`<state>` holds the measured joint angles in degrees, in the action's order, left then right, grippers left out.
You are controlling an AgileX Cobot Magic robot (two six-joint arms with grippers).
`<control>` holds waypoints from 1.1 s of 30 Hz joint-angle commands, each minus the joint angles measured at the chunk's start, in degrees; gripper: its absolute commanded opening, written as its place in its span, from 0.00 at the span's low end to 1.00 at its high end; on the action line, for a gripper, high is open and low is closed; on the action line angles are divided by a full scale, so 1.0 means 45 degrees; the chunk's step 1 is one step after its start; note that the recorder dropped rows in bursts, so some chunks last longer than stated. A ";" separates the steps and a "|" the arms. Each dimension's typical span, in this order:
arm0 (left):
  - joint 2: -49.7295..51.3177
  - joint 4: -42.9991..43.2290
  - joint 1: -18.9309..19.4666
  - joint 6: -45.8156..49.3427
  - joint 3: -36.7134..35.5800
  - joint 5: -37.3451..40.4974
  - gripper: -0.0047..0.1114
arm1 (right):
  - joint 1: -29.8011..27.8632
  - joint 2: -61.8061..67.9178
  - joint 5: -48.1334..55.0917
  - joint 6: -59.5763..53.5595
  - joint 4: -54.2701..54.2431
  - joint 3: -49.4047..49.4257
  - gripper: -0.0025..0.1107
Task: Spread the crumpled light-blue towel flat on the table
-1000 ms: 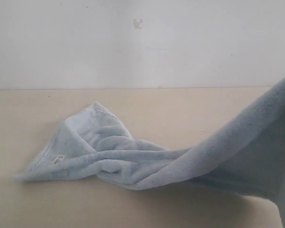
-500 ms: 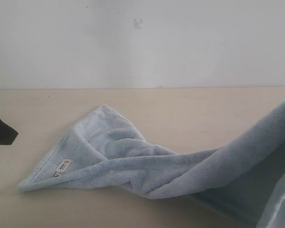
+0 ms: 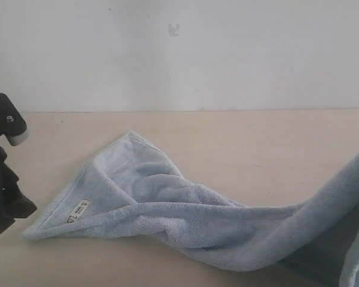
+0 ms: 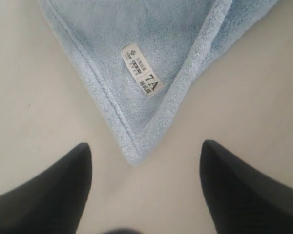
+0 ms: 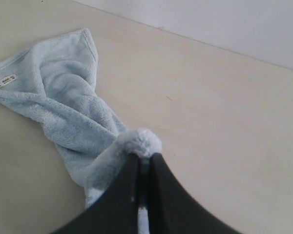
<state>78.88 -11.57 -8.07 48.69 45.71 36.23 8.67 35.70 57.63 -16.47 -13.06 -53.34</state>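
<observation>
left gripper [image 4: 145, 146]: jaws spread wide, nothing between them. It sits above the tagged corner of the towel [image 4: 151, 44]. The corner tip lies flat on the table [image 4: 34, 97] and points into the gap between the two black fingers [image 4: 63, 190]; no contact visible. White tag [image 4: 142, 69] faces up, just inside the hem.

Exterior view: left arm [image 3: 3, 179] is at the left edge, just beside that same towel [image 3: 143, 197] corner but apart from it. The left part of the towel is a flat triangular fold on the table [image 3: 239, 137], tag [image 3: 79, 210] near its front edge. The middle is twisted into a thick roll. The right part rises off the table and runs out of frame at lower right. Plain white wall [image 3: 179, 54] behind.

right gripper [image 5: 144, 163]: jaws pressed together, pinching a fluffy tuft of the towel [image 5: 68, 112] at the tips. From the grip the cloth drops away to the table [image 5: 224, 122] and stretches out to the far flat end, where the tag [image 5: 3, 81] shows. This gripper itself is outside the exterior view.

Towel not flat: one end down, the other end held up, twist in between.
</observation>
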 commanded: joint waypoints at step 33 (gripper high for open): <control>0.5284 0.3242 -0.0113 -0.1332 -0.0072 -0.3118 0.57 | 0.0002 -0.0069 -0.0555 -0.0367 -0.0312 0.0163 0.02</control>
<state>101.68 2.82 -8.07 43.54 45.62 23.91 8.67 35.70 56.00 -17.77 -14.08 -52.66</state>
